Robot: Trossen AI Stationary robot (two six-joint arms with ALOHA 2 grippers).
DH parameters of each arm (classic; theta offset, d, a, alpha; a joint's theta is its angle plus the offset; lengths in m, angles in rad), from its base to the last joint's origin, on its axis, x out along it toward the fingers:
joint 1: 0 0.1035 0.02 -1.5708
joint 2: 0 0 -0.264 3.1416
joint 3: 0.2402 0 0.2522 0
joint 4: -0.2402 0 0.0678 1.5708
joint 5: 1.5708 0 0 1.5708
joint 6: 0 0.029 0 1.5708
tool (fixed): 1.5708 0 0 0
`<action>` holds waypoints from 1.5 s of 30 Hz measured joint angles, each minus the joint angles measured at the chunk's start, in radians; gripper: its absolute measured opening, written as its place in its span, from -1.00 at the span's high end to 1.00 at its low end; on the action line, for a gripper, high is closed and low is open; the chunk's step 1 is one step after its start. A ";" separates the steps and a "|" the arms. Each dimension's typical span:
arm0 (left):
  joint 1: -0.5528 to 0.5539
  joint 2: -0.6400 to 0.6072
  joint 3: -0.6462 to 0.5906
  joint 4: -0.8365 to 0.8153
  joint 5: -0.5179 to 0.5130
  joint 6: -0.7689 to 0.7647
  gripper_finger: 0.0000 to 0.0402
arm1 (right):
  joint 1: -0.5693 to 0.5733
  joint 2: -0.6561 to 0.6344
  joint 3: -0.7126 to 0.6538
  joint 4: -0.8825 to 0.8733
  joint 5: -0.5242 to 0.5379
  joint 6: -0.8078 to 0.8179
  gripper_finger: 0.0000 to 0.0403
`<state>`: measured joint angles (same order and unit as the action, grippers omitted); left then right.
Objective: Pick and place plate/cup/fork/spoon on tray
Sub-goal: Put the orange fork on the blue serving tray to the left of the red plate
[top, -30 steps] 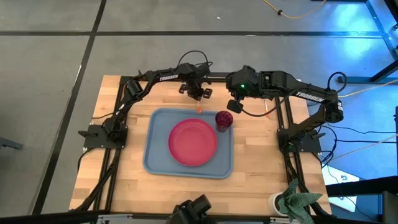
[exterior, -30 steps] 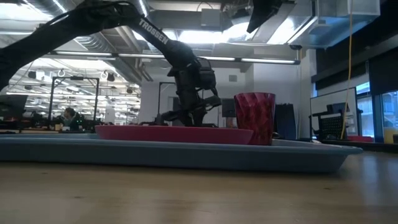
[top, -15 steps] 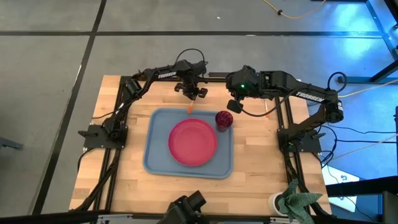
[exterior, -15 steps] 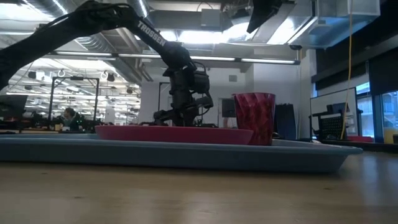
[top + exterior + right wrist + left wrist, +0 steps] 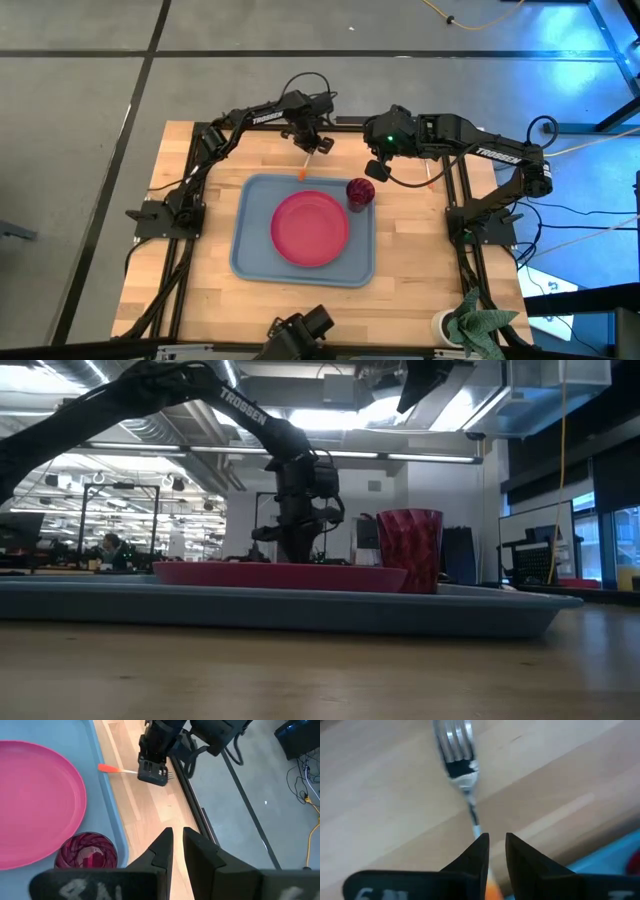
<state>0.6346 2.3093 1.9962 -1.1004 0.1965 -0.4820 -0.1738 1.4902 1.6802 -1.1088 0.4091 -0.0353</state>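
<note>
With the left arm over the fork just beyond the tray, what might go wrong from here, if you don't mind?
1. The left end effector is over the fork, not holding it; if pinched by its thin neck, it may swivel or slip.
2. The plate and cup fill much of the tray; the fork might land on the plate.
3. The right end effector hovers near the cup and could crowd the drop.

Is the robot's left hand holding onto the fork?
Not touching. In the left wrist view, the left gripper is above the fork, its fingertips apart and neither pressed against it.
</note>
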 joint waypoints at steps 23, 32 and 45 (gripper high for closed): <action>-0.015 0.010 0.000 -0.016 -0.054 0.074 0.72 | -0.001 0.000 0.000 0.000 0.010 0.000 0.76; -0.013 0.010 0.000 -0.013 -0.055 0.074 0.72 | -0.001 0.000 0.000 0.006 0.010 0.000 0.76; -0.019 0.050 0.000 0.002 -0.044 0.068 0.72 | -0.004 0.000 0.000 0.008 0.010 0.000 0.76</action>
<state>0.6155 2.3589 1.9965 -1.0981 0.1523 -0.4136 -0.1775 1.4902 1.6802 -1.1009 0.4187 -0.0357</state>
